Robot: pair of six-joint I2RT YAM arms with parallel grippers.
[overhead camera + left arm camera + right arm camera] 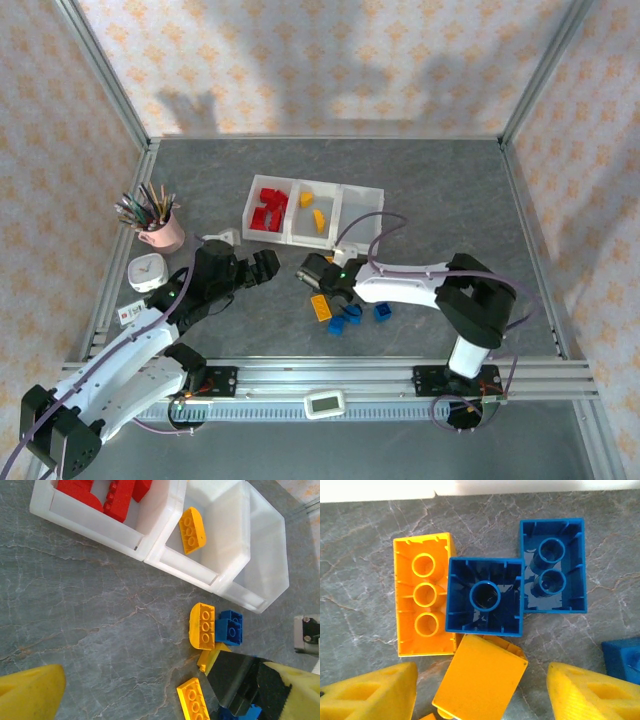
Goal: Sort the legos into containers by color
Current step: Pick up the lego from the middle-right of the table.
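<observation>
The translucent white tray [362,205] sits toward the back of the desk [450,180], its three compartments side by side. The left one holds a heap of red legos [268,210], the middle one two yellow-orange legos [320,220]. Loose legos [353,312] lie on the desk just in front of the tray, beneath the right hand [482,672]. Seen from the right wrist, a long yellow-orange brick [424,595] lies hollow side up, touching a square blue brick [484,596], which touches a second blue brick [552,565] — both also upside down. A tilted yellow-orange piece [480,690] lies between the right hand's fingers [370,695], which stand apart on either side of it without touching — open, gripping nothing. The left hand [265,266] hangs to the left of the pile, its fingers [30,695] spread wide and holding nothing. A pink cup of pencils [160,232] stands near the desk's left edge.
</observation>
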